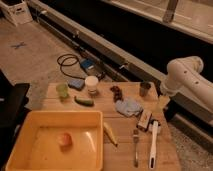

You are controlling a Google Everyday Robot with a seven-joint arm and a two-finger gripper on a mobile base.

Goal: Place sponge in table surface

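A blue sponge (76, 83) lies near the far left edge of the wooden table (125, 150), between a green cup (62, 91) and a white jar (91, 85). My white arm (182, 75) comes in from the right. My gripper (162, 102) hangs at the table's far right edge, beside a metal cup (145, 89) and well to the right of the sponge. Something tan shows at the gripper, and I cannot tell what it is.
A yellow bin (30, 125) holding an orange fruit (64, 140) fills the front left. Also on the table are a green pepper (84, 101), a dark lump (116, 91), a grey-blue cloth (128, 106), a small box (145, 120), a banana (110, 133), a fork (135, 147) and a white brush (153, 145). A black chair (10, 105) stands at the left.
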